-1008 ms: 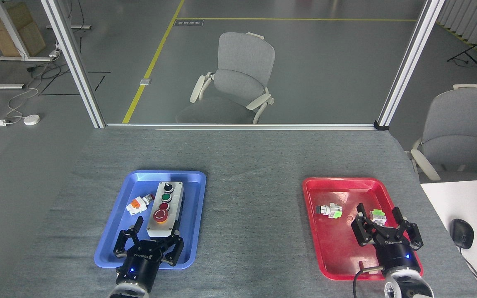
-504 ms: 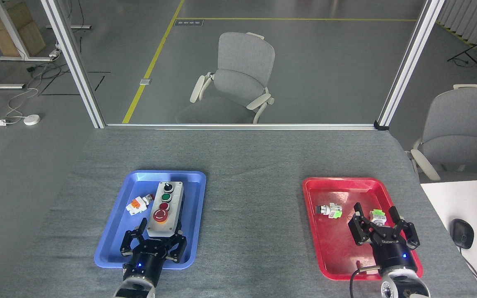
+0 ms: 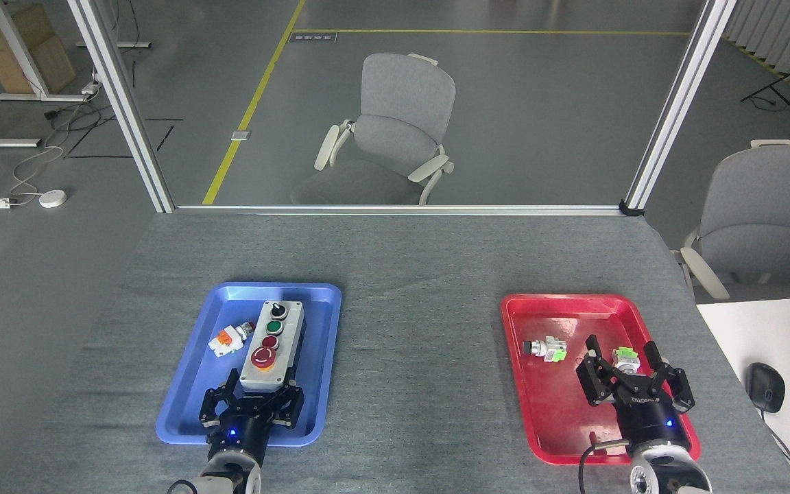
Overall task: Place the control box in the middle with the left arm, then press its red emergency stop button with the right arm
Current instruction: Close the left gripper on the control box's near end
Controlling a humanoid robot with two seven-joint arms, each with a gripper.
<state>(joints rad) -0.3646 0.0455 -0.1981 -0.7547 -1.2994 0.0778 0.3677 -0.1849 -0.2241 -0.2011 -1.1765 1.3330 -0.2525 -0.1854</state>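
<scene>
The left gripper's (image 3: 256,392) black fingers (image 3: 232,383) stand on either side of the near end of the control box (image 3: 271,346), close against its sides; whether they press it or merely bracket it cannot be told from the head view. A blue light glows on the wrist behind them, and the left arm (image 3: 230,460) runs down to the bottom edge.

The control box is an oblong light-grey case on a black base, lying lengthwise in the blue tray (image 3: 182,405), its long axis pointing away from the robot and slightly tilted to the right. Its face carries a row of four controls: a black knob at the far end, then a green button, then a small flat dark-red button, and nearest the fingers the red emergency stop button (image 3: 264,357), a large bright red mushroom head seated on a yellow ring. Just to the left of the box in the same tray lies a small loose orange-and-white switch (image 3: 227,339).

The grey felt middle of the table (image 3: 422,357) lies between the two trays.

The right gripper (image 3: 625,357) hangs over the red tray (image 3: 553,425) with its fingers spread apart, holding nothing. A small green-and-white part (image 3: 625,355) lies between the fingertips, and another small switch (image 3: 544,349) lies to its left.
</scene>
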